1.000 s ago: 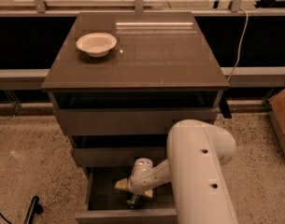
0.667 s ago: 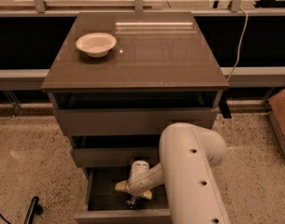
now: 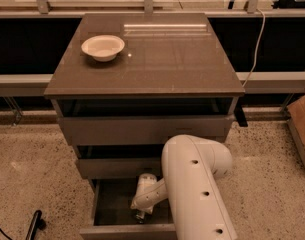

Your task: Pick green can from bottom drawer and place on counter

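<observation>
The gripper [image 3: 140,215] is down in the open bottom drawer [image 3: 112,204]; its state cannot be told, and the green can is partly hidden at its fingertips. Best draw back clear of the upper drawers [image 3: 142,130] before rising to the tabletop [image 3: 167,59].

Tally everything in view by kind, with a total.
Drawers: 3 (top drawer, middle drawer, bottom drawer, which is pulled open)
Counters: 1 (counter)
Bowls: 1 (white bowl on the counter)
Pincers: 1 (pincer down inside the bottom drawer)
Cans: 1 (green can at the pincer's tips, partly hidden)
Total: 7
</observation>
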{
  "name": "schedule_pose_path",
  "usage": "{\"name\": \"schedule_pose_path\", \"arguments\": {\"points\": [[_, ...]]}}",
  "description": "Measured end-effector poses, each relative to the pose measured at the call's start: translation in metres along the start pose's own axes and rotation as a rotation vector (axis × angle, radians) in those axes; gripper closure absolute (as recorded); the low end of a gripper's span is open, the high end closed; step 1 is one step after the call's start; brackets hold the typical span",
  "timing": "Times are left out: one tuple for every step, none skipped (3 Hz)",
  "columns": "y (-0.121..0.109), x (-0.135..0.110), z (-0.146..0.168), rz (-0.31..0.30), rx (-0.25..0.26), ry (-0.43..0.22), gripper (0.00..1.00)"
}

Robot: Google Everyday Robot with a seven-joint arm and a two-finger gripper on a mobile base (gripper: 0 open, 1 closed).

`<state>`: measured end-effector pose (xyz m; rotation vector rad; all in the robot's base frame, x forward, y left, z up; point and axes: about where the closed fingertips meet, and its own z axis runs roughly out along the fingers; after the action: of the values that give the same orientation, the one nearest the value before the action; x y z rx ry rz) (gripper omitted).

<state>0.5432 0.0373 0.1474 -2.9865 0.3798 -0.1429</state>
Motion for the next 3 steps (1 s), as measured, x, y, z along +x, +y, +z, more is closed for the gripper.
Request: {"name": "schedule_pose_path", "arguments": {"points": [[-0.002, -0.001, 0.006, -0.001, -0.001, -0.012, 0.72], [-0.003, 0.001, 0.004, 0.006, 0.021, -0.015, 0.77], [-0.024, -0.004, -0.042, -0.008, 0.262, 0.002, 0.75]]}}
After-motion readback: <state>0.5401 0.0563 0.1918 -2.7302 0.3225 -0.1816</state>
